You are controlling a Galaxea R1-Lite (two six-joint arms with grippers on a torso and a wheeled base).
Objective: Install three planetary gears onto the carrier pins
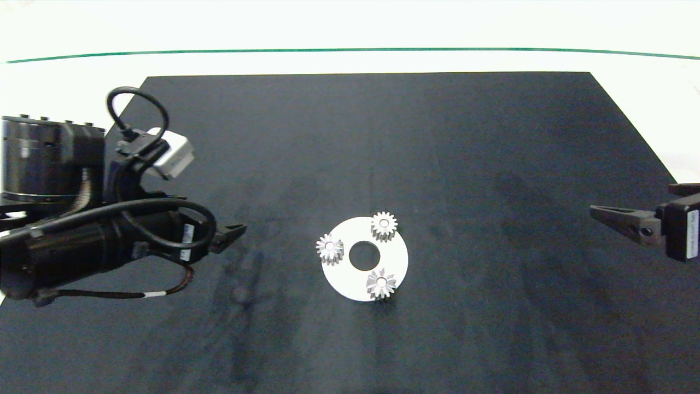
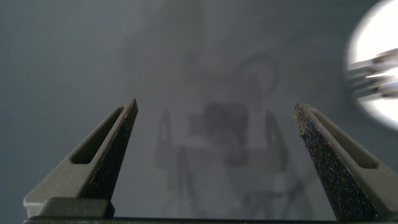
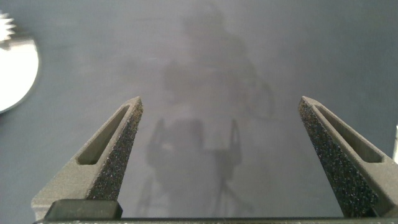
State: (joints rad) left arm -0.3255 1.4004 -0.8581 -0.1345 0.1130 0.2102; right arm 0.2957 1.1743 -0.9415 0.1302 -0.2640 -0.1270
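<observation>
A flat white disc (image 1: 394, 257) with a large central hole lies mid-table on the black mat. Three silvery planetary gears sit on it, one at the far side (image 1: 384, 225), one at the left (image 1: 330, 249), one at the near side (image 1: 381, 283). Each covers its carrier pin; only a pale centre shows in each bore. My left gripper (image 2: 214, 112) hovers over bare mat left of the disc, open and empty. Far to the right, my right gripper (image 3: 219, 106) is open and empty too. The disc's edge (image 2: 373, 37) and a gear (image 2: 376, 78) show in the left wrist view.
The black mat (image 1: 492, 164) covers most of the white table. A green line (image 1: 350, 50) runs along the far side. The left arm's body and cables (image 1: 109, 230) lie over the mat's left edge. The disc edge (image 3: 15, 78) shows in the right wrist view.
</observation>
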